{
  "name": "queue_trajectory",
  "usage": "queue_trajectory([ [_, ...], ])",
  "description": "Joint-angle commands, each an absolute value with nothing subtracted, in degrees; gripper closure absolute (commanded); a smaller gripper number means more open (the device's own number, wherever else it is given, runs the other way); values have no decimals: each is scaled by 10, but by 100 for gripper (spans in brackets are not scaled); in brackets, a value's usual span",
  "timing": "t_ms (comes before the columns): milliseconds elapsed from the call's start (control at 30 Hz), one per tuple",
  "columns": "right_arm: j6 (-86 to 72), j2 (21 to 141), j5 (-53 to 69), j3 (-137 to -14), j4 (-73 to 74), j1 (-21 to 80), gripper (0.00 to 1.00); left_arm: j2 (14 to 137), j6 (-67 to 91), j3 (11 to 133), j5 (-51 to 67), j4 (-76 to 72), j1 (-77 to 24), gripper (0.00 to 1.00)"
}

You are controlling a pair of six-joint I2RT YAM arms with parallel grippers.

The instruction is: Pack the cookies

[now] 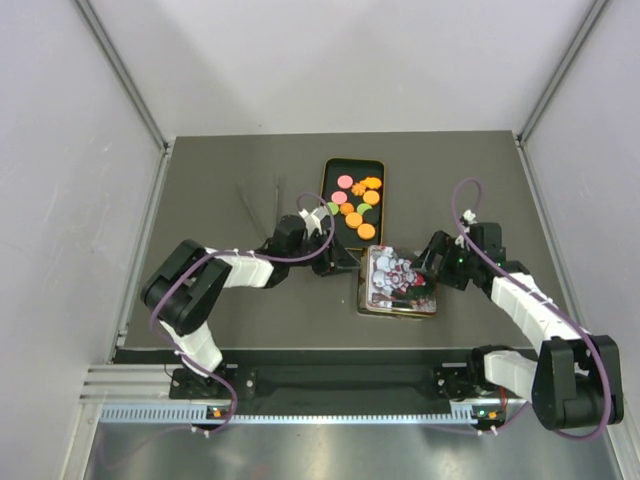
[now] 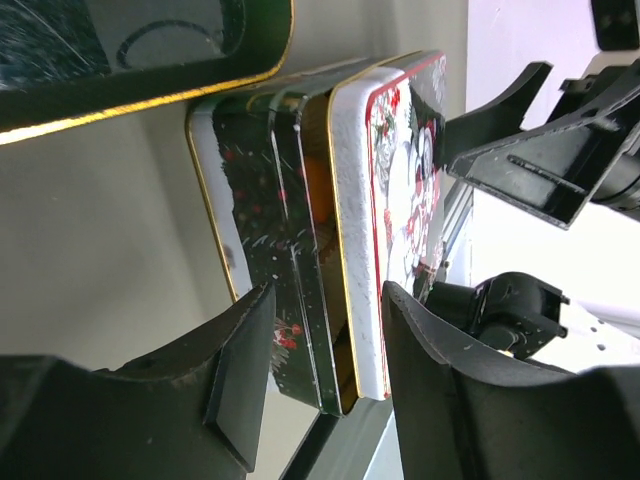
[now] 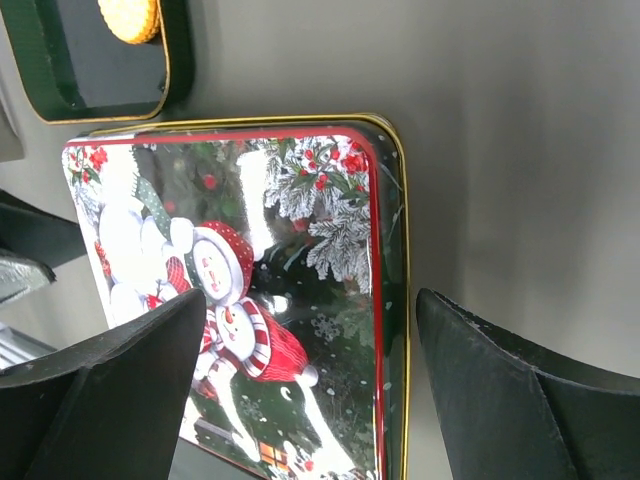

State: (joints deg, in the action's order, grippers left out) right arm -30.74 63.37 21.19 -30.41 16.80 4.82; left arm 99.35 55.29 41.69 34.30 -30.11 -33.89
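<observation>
Observed right gripper open beside tin; found left gripper straddling tin edge, grip indeterminable; noted cookies in tray behind tin

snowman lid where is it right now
In the top view the snowman lid lies on the tin at the middle of the table, between the left gripper and right gripper, just nearer the arms than the tray of cookies.
</observation>
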Motion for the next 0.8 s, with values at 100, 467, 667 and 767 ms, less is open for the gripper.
queue_trajectory([
  [100, -296, 618, 179, -346, 189, 73, 13, 981, 539, 417, 330, -346, -359, 47],
  [467, -308, 631, 134, -360, 197, 127, 13, 980, 523, 422, 321, -329, -374, 44],
  [667, -310, 650, 122, -373, 198, 152, 12, 989, 528, 425, 323, -333, -381, 44],
  [767, -312, 653, 111, -377, 199, 166, 12, 996, 534, 427, 323, -340, -386, 44],
])
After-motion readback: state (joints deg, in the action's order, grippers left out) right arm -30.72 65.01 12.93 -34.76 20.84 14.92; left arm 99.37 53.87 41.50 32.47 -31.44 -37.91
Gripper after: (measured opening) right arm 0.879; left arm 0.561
